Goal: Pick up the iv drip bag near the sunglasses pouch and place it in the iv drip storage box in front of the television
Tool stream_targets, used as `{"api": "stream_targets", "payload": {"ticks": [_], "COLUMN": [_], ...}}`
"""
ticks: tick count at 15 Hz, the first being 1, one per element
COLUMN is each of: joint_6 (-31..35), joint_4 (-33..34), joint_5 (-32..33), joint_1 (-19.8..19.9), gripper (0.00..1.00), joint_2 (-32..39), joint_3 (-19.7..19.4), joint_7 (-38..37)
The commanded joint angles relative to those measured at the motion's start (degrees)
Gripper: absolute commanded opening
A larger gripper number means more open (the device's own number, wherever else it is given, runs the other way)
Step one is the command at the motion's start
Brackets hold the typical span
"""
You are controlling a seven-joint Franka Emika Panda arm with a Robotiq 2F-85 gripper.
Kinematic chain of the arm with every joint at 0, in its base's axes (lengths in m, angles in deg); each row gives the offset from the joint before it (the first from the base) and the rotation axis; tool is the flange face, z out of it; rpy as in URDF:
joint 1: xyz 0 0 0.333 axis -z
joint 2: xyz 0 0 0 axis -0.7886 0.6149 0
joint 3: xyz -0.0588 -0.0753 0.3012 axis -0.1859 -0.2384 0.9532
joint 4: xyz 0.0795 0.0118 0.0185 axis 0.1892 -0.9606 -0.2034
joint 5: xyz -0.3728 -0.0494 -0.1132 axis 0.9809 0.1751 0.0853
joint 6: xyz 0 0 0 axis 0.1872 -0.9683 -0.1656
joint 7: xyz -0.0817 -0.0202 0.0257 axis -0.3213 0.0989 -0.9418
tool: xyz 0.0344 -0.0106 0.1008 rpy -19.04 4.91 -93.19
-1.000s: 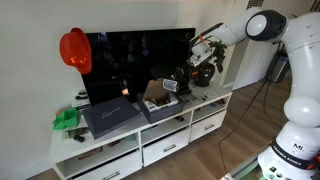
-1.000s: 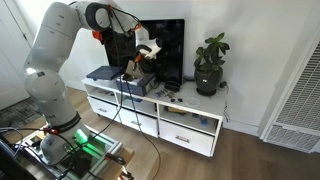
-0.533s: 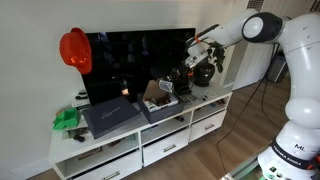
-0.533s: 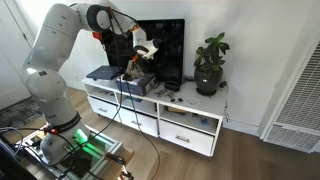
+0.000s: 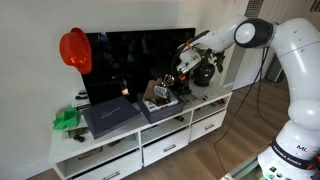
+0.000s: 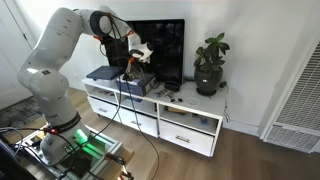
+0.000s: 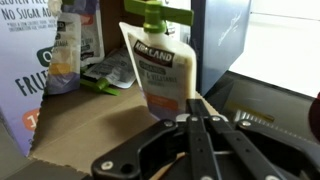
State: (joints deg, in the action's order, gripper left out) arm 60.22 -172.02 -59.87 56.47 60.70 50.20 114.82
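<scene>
Wrist view: a printed carton (image 7: 30, 70), cut off by the frame edge, stands at the left of the brownish floor of the iv drip storage box (image 7: 90, 125). Beside it, other pouches (image 7: 105, 68) overlap and are hard to tell apart. At centre the iv drip bag (image 7: 158, 70) hangs over the box floor. Its long axis runs up and down in this view, with the green cap toward the top edge. Its lower end is hidden behind the gripper (image 7: 193, 108), whose two fingers are pressed together on that end, pinching it. A dark grey upright panel (image 7: 215, 40) stands just behind the bag, and what lies to its right is washed out. In an exterior view, a flat dark grey case (image 5: 110, 118) lies just left of the box (image 5: 163, 112), which sits in front of the television (image 5: 140, 55). The gripper (image 5: 183, 68) hangs above the box's right part, where the bag is too small to make out which way it points. In an exterior view, the gripper (image 6: 141, 58) is above the box (image 6: 138, 83). A plant (image 6: 210, 65) stands well to the right of the box.
</scene>
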Motion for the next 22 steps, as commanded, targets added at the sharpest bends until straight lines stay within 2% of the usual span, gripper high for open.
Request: {"api": "stream_targets", "payload": {"ticks": [1,5,10,11,13,17,19,22], "joint_6": [5.16,10.98,13.10,12.60,12.25,10.51,7.79,1.50], "joint_4": [3.01,4.54,6.66,7.14,7.35,3.24,0.61,-4.36], "joint_5": [0.63,2.66,8.23,9.15,10.81,14.28,16.35,23.59], "joint_1": [-3.14,-5.43,-6.46,-5.97,-5.10,-2.67,-1.80,-2.29], "gripper": [0.00,0.00,0.00,0.26,0.33,0.62,0.74,0.96], "joint_2": [3.33,6.45,9.16,9.39,8.81,3.45,0.44,-5.08], "joint_3": [-0.93,-1.17,-0.80,-0.11,0.97,2.12,2.02,1.05], "joint_7": [-5.77,-13.33,-20.69,-20.44,-18.89,-15.35,-15.01,-14.95]}}
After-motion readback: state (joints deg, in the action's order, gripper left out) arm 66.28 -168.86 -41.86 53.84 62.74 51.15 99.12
